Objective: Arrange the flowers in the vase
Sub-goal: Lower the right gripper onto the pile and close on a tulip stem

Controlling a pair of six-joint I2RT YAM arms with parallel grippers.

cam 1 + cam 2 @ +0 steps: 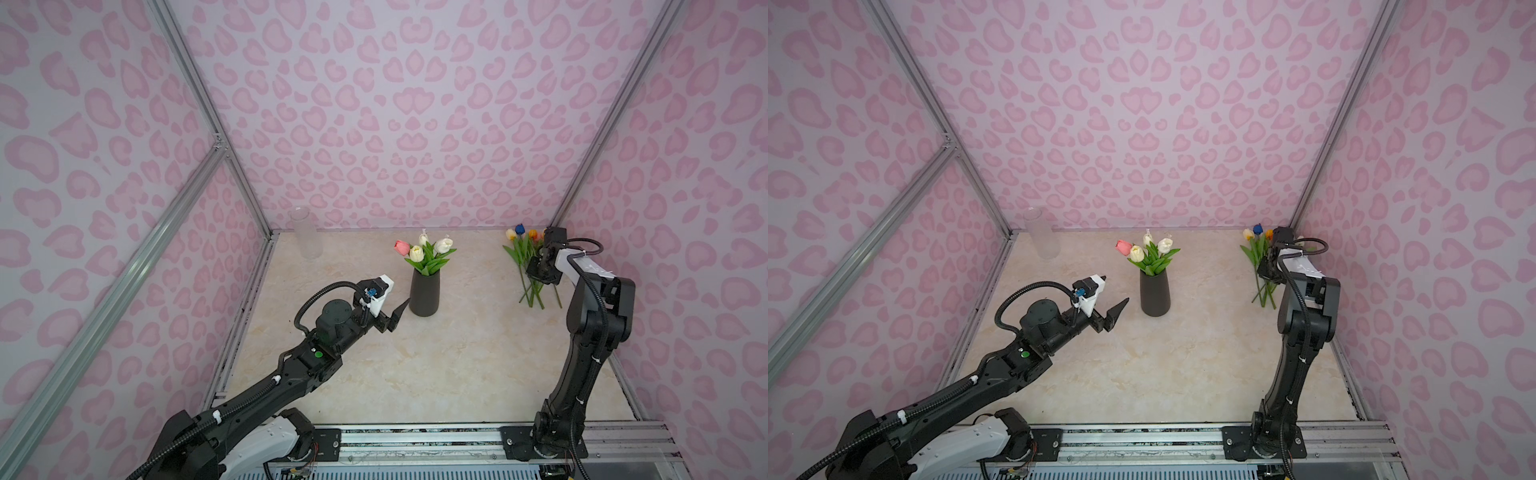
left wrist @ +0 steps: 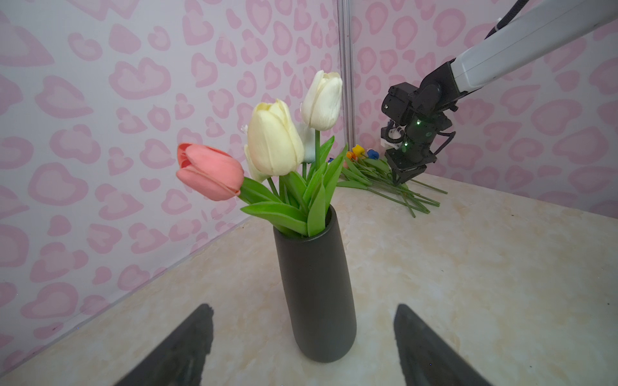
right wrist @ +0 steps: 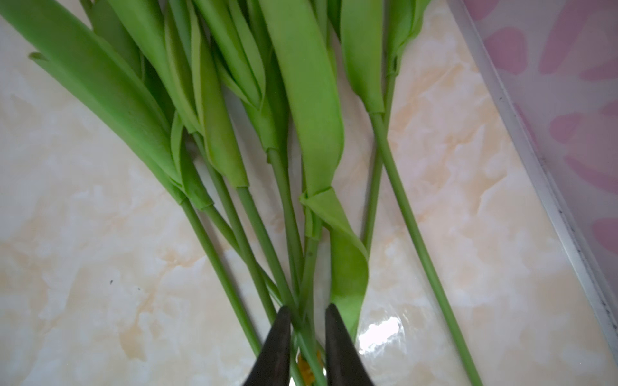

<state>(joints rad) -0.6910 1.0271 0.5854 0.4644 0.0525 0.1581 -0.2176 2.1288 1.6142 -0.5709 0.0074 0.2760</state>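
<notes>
A: Where is the vase point(image 1: 424, 296) found?
B: It is stood upright near the middle of the surface point(image 1: 436, 374), toward the back. It is dark and tall.
A: What is kept in it?
B: A pink flower point(image 2: 210, 172) and a few pale flowers point(image 2: 274, 140) are stuck in it, with green leaves at the rim. The pink one is tipped out to the side.
A: And the other flowers?
B: The loose flowers point(image 1: 516, 251) are laid flat on the surface in the back right corner, well apart from the vase. Yellow, blue and orange heads are pointed at the back wall point(image 1: 415, 124). The stems point(image 3: 416, 234) are fanned out toward the front.
A: How is the left tool point(image 1: 1111, 291) set?
B: It is held just beside the vase, on the left of it in both top views. A small gap is seen between them, so the vase is not touched. The jaws are spread wide and nothing is held. In the left wrist view the vase is seen ahead of the gap.
A: And the right tool point(image 3: 309, 310)?
B: It is pointed down at the loose flowers, low by the stems. The jaws are nearly together, and a stem or two is seen between them. Whether the stems are squeezed tight cannot be told.
A: Is anything else seen?
B: A clear jar point(image 1: 306, 235) is stood in the back left corner, by the wall, well apart from the vase.
</notes>
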